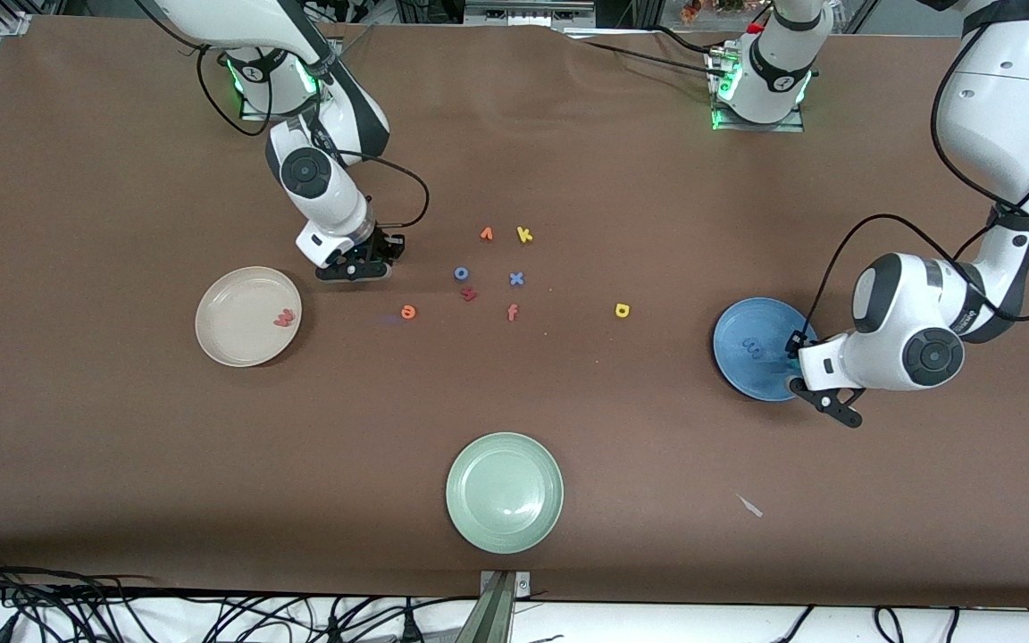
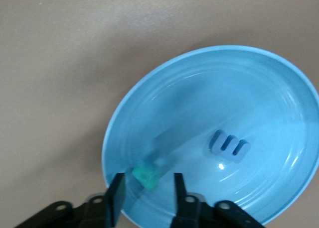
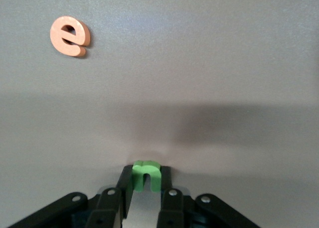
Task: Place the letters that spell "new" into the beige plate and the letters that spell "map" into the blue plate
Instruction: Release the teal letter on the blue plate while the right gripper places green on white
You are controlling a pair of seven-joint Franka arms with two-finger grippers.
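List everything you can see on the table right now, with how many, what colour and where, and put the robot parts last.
beige plate: one, cream, toward the right arm's end.
w: one, pinkish-red, in the beige plate.
blue plate: one, toward the left arm's end.
m: one, blue, in the blue plate.
p: one, teal, in the blue plate.
green plate: one, pale, nearest the front camera.
e: one, orange, on the table.
a: one, yellow, on the table.
n: one, green, gripped.
other letters: six, mid-table cluster.
paper scrap: one, white, near the green plate.
right pincer: shut on n, beside the beige plate.
left pincer: open, over the blue plate.
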